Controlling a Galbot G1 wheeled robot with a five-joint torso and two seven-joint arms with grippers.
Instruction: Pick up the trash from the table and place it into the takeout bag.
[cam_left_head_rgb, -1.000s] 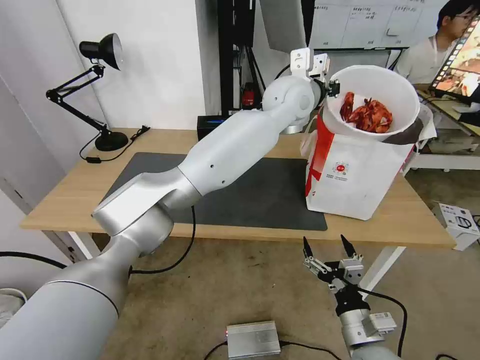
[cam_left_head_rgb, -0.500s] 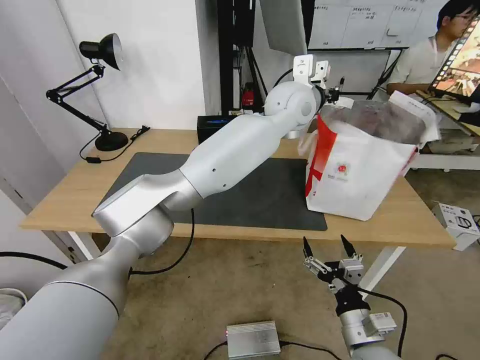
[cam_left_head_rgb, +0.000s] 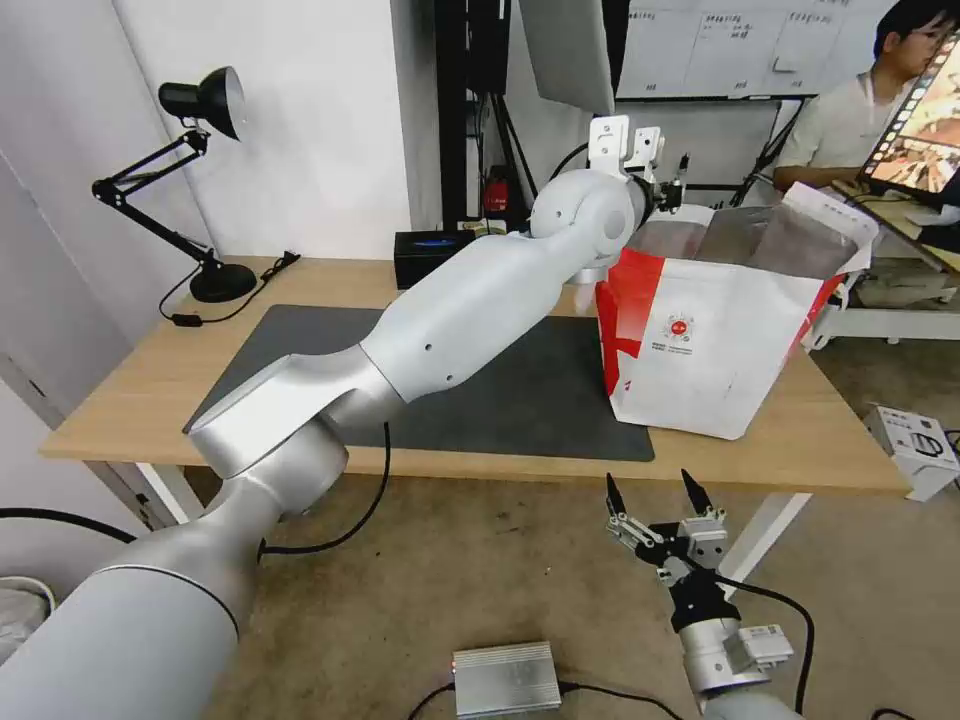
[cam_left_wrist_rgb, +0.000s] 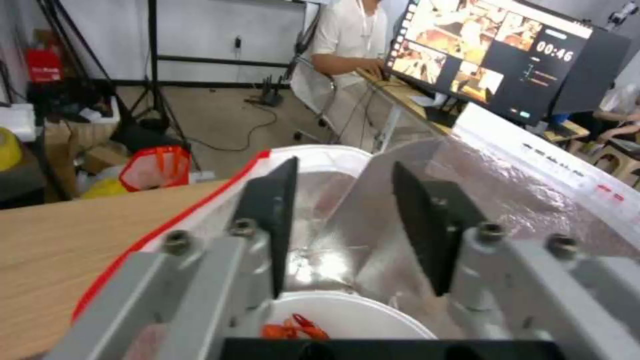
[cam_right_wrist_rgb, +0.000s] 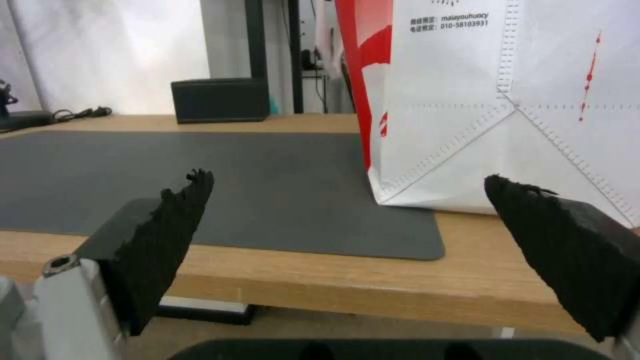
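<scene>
Nearest the robot, the right gripper (cam_left_head_rgb: 652, 492) is held low in front of the table (cam_left_head_rgb: 120, 385), a little above the height of its top, with its fingers spread wide and nothing between them. In the right wrist view the dark grey mat (cam_right_wrist_rgb: 200, 175) and the lower corner of the takeout bag (cam_right_wrist_rgb: 507, 100) are seen beyond those fingers, well apart from them.

Farther back, the left arm is stretched across the mat to the bag's open mouth. The left gripper (cam_left_wrist_rgb: 347, 220) is poised above the foil lining (cam_left_wrist_rgb: 520, 200), its two dark fingers parted and empty. Directly beneath it, inside the bag, the rim of the white bowl (cam_left_wrist_rgb: 360, 312) is seen with red shells (cam_left_wrist_rgb: 290, 327) in it. The relation that matters is thus vertical: the bowl lies straight down from the left gripper, inside the bag walls, and is no longer gripped. No other trash is seen on the tabletop in the head view; the black box (cam_left_head_rgb: 432, 256) stands at the far edge beside the arm.

The bowl is judged to be delivered. Any withdrawal is best made straight upward, since the bag's near rim (cam_left_wrist_rgb: 220, 190) lies close beside one finger and could be snagged by a sideways pull. The left arm is far nearer the bag than the right.
</scene>
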